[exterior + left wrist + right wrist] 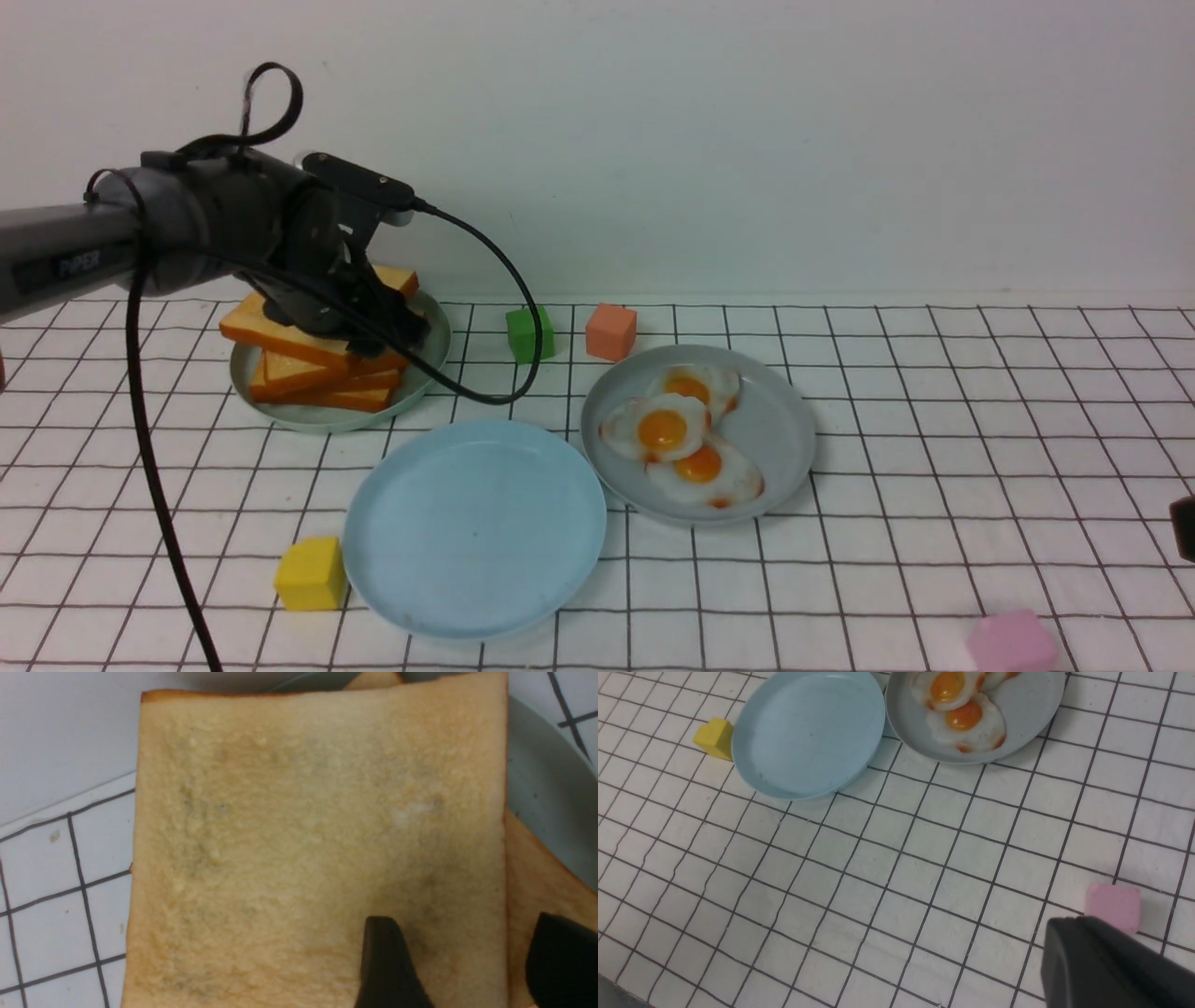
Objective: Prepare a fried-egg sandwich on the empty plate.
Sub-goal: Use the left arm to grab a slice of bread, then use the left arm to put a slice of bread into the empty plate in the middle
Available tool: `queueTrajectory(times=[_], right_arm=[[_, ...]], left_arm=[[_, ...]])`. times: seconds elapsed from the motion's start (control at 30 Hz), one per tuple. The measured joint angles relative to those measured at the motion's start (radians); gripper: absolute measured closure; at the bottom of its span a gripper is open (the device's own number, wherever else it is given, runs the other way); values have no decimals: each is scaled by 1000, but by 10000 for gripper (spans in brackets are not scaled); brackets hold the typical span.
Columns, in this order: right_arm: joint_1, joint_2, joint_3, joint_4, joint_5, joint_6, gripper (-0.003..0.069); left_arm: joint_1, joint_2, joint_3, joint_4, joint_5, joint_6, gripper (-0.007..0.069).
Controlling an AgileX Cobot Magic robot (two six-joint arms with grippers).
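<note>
Top toast slice (299, 849) on stack (327, 387), directly under left fingers (387, 966), which are spread wide: one over slice face, other past its edge. Blue plate (476, 527) well apart from them, on tabletop (934, 392). Right fingers (1111, 966) beside pink block (1113, 905); whether spread, cannot tell.

White gridded bench (934, 420) set against a plain pale wall (747, 140).
The bench top is white and ruled into squares by thin dark lines. In the right wrist view its surface looks slightly rough, and some lines waver rather than run true. At the back it meets the bare off-white wall along a straight, level seam. The wall carries no markings or fittings. The light is soft and even, and shadows on the bench are faint and short.
</note>
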Motion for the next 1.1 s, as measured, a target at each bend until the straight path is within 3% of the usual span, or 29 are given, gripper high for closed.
queueTrajectory(times=[0.13, 0.2, 0.27, 0.5, 0.63, 0.83, 1.1], right_arm=[[0, 0, 0, 0, 0, 0, 631], [0, 0, 0, 0, 0, 0, 629], [0, 0, 0, 0, 0, 0, 629], [0, 0, 0, 1, 0, 0, 628], [0, 0, 0, 2, 0, 0, 627], [0, 0, 0, 2, 4, -1, 624], [0, 0, 0, 8, 7, -1, 624]], left_arm=[[0, 0, -2, 3, 9, 0, 424], [-2, 0, -4, 2, 13, 0, 550], [-7, -14, -7, 3, 26, 1, 611], [-87, -194, 17, -1, 168, -6, 614], [-213, -365, 136, -8, 208, -65, 614], [-409, -458, 466, -16, 107, -147, 614], [-426, -369, 520, 2, -10, -153, 601]])
